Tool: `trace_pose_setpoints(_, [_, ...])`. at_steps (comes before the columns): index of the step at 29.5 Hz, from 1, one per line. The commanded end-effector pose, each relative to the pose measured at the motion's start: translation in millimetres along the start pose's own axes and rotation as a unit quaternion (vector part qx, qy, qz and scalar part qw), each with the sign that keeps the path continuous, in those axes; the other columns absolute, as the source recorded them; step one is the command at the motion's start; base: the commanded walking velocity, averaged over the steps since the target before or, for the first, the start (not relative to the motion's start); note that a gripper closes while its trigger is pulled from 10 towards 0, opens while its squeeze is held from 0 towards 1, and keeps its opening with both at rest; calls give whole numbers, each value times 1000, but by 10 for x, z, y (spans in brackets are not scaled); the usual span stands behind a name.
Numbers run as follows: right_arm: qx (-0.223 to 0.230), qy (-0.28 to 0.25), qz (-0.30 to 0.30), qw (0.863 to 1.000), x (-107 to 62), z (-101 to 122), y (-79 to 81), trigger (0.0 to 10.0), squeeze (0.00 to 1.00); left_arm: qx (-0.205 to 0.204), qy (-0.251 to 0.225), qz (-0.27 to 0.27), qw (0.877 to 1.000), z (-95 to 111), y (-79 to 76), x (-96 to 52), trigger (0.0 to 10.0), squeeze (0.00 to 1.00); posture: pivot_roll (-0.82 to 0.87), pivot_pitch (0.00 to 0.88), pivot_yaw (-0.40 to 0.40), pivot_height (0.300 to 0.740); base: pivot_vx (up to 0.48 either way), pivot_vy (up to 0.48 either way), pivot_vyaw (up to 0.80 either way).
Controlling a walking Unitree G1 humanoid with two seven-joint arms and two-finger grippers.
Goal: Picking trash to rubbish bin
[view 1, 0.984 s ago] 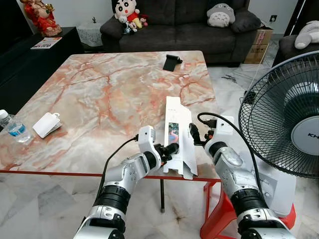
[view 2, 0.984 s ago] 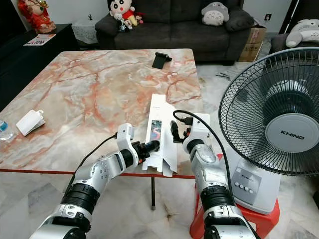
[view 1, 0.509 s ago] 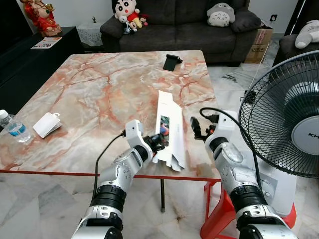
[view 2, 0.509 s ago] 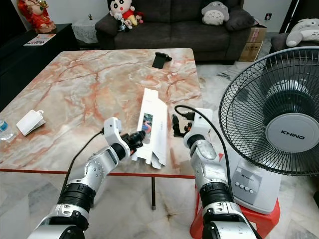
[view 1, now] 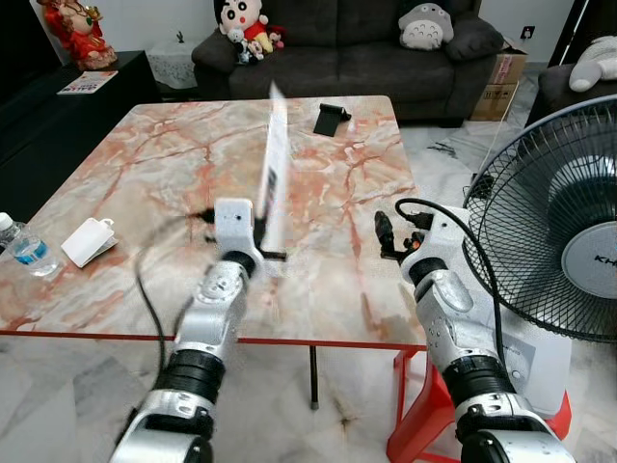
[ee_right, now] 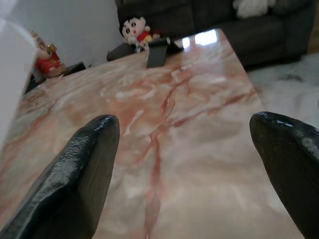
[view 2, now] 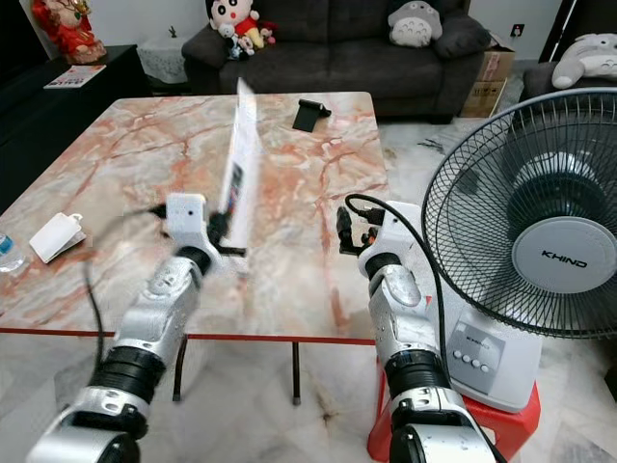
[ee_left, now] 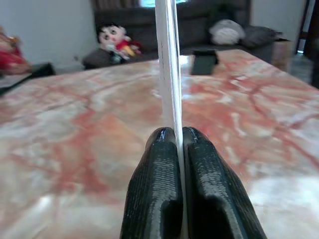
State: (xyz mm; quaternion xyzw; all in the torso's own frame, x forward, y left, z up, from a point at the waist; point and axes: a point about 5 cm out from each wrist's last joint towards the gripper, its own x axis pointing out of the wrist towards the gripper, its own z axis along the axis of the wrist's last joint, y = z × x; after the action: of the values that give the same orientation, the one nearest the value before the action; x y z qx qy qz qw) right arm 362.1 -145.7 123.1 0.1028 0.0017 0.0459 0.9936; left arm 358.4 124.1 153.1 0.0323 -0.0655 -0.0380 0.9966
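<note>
A flattened white cardboard box stands on edge above the marble table, blurred by motion. My left gripper is shut on its lower end; in the left wrist view the two black fingers pinch the thin white sheet between them. My right gripper hovers over the table's front right part, well apart from the box. It is open, and the right wrist view shows its fingers spread wide with nothing between them.
A large standing fan on a red stool is close on my right. On the table lie a white packet, a water bottle at the left edge and a black stand at the far side. A dark sofa is behind.
My left gripper has swung the box up from lying flat at the table's front edge to upright and carried it leftward. The right gripper now stands clear of it.
</note>
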Motion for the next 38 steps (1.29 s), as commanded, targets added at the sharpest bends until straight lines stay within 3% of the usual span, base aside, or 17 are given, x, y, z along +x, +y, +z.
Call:
trace_pose_setpoints(1, [-37,-30,20,999,11,82,119,10000,0,47,-24,14,999,14,73,-38,10000,0,5,0,76,740,0,0,0])
trace_pose_setpoints(6, [-47,-44,42,997,-45,-2,244,10000,0,106,-47,38,993,-23,196,-117,10000,0,9,0,73,740,0,0,0])
trace_pose_setpoints(12, [-72,-50,50,995,-76,-72,300,10000,0,130,-56,66,988,-131,332,-244,10000,0,18,0,70,740,0,0,0])
trace_pose_setpoints(38, [-71,-60,50,994,-82,-88,275,10000,0,103,-79,67,989,-110,281,-236,10000,0,14,0,62,740,-236,0,0])
